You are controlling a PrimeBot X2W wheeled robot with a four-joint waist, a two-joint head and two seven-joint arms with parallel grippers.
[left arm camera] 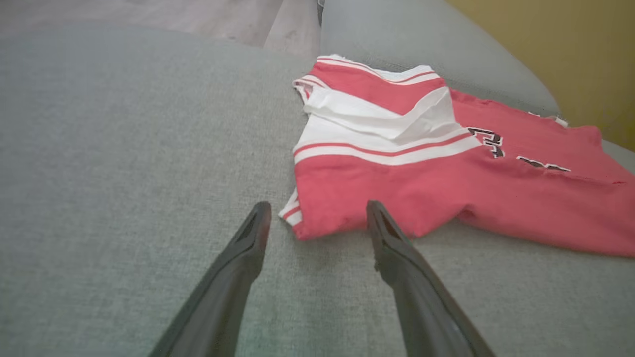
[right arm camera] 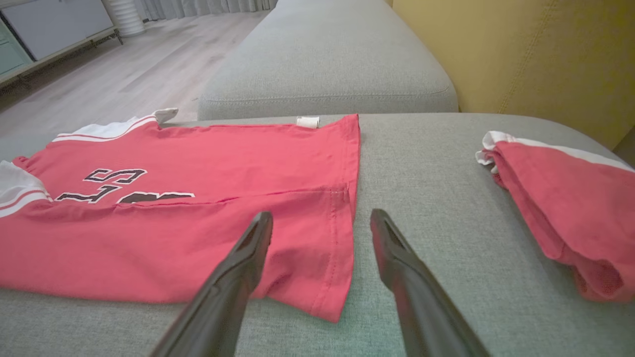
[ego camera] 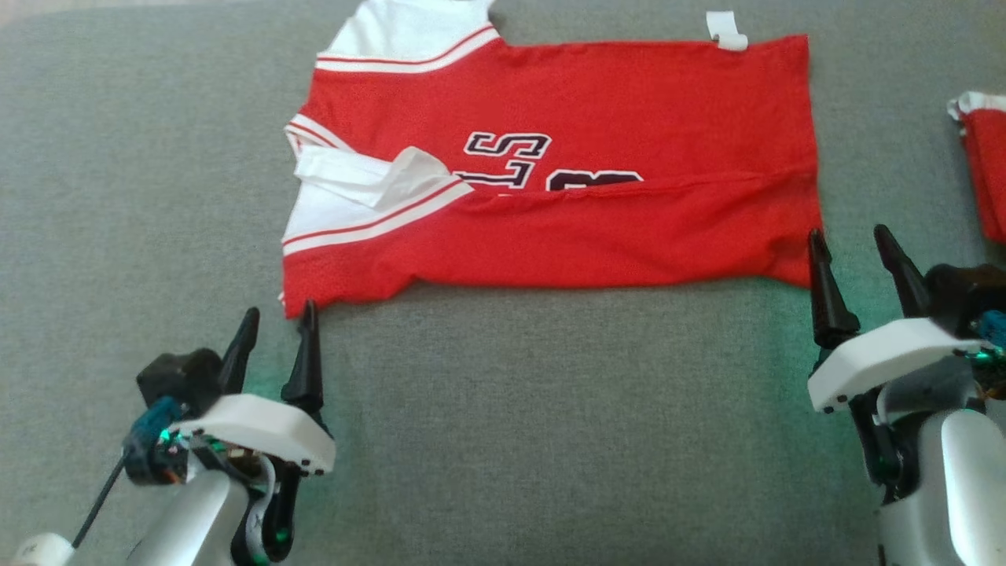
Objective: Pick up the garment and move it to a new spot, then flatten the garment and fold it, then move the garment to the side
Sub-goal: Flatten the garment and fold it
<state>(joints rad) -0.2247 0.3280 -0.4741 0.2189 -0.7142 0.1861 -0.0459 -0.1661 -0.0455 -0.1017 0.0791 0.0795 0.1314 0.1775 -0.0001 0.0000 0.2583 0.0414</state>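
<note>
Jersey (ego camera: 597, 244) on couch (ego camera: 511, 432); second garment (ego camera: 986, 173) at right.

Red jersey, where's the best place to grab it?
Probably the two near corners of the red jersey, coming from the robot's side. It lies flat and thin, so only edges can be pinched, and the open left end effector and right end effector each point at one corner.

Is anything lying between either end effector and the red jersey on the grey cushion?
Nothing visible. The left end effector and right end effector, both open, sit at the near corners of the red-and-white fabric jersey, on bare grey fabric cushion. A second red folded garment lies apart, to the right.
</note>
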